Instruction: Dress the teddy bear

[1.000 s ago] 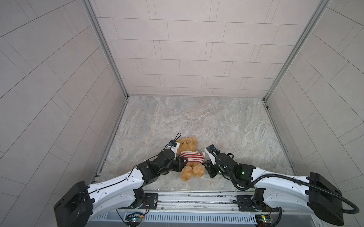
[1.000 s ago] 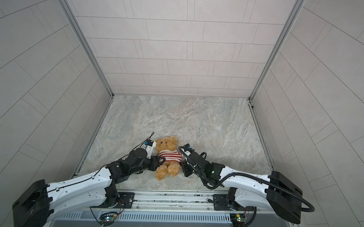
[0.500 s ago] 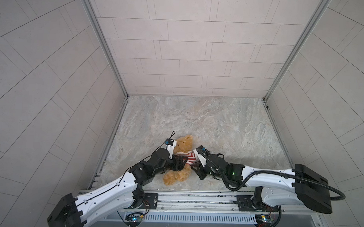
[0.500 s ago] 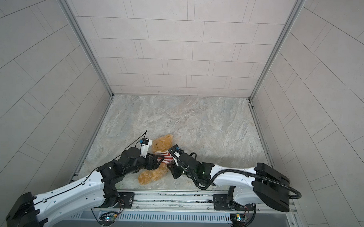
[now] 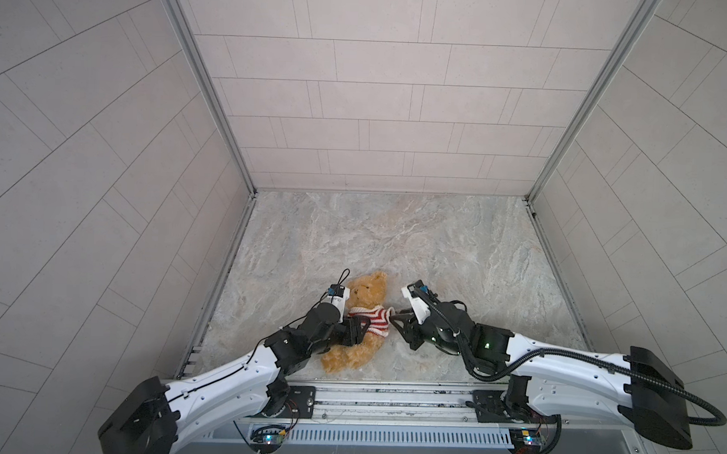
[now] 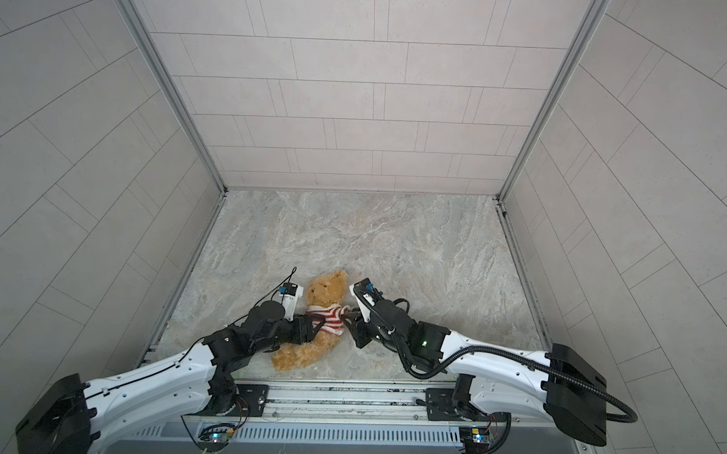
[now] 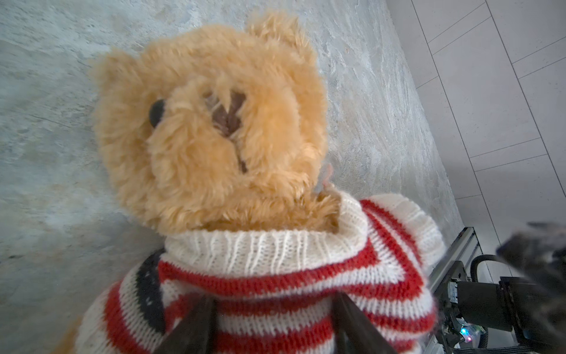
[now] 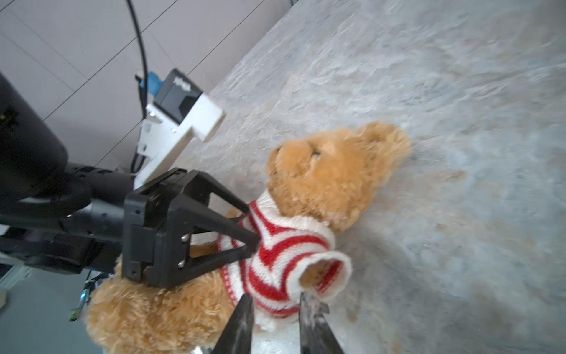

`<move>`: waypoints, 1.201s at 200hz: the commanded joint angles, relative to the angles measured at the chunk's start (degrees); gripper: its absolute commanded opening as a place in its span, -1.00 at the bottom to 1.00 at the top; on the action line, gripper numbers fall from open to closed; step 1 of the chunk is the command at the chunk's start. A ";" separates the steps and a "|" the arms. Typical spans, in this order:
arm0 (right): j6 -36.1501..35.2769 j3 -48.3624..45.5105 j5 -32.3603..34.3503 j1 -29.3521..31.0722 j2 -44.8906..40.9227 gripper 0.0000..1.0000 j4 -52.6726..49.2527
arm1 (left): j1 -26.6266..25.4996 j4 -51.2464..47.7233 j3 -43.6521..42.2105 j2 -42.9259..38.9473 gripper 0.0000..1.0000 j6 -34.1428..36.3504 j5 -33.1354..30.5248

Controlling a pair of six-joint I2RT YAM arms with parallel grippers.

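Observation:
The teddy bear [image 5: 368, 290] [image 6: 326, 291] lies tilted on the marble top, head toward the back wall and legs toward the front left. A red-and-white striped sweater [image 5: 374, 323] [image 7: 275, 260] [image 8: 275, 245] covers its chest. My left gripper [image 5: 364, 326] [image 6: 319, 324] [image 7: 271, 302] comes in from the left. Its tips press into the striped front with a creased band of knit between them. My right gripper [image 5: 394, 318] [image 6: 348, 317] [image 8: 275, 302] is at the sweater's right sleeve. Knit under the cuff lies between its jaws and touches both; a pinch does not show.
A metal rail [image 5: 389, 395] runs along the table's front edge, close to the bear's legs. Tiled walls close in the left, right and back sides. The marble top [image 5: 394, 237] stretches behind the bear to the back wall.
The bear's legs have swung to the left, so it lies tilted. My right gripper pushed in toward the bear, then drew back right with its jaws a little wider. My left gripper stayed at the chest.

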 commanded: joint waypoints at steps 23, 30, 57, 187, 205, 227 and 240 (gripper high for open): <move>-1.95 0.76 -0.62 -1.86 3.75 -0.35 -3.55 | -0.39 -3.35 -2.82 -2.04 0.17 0.89 -0.81; -1.91 0.42 -0.73 -2.07 4.26 -0.37 -2.63 | -0.43 -3.35 -2.99 -2.83 0.14 0.81 -0.91; -2.52 0.75 -1.96 -2.43 6.51 -0.47 -0.24 | -0.31 -4.23 -2.93 -3.84 -0.02 1.32 -1.50; -5.75 7.35 -9.16 -2.44 15.73 -0.78 3.67 | -0.33 -2.56 -3.31 -0.77 -0.15 2.44 -0.63; -5.05 8.14 -11.47 -2.44 16.96 -0.65 3.79 | -0.35 -2.56 -3.42 -0.70 -0.15 2.45 -0.87; -4.62 8.66 -13.01 -2.20 18.03 -0.52 3.45 | -0.34 -2.56 -3.55 -0.51 -0.15 2.55 -1.09; -4.31 8.72 -13.15 -2.18 18.31 -0.48 2.94 | -0.35 -2.56 -3.65 -0.57 -0.15 2.55 -1.29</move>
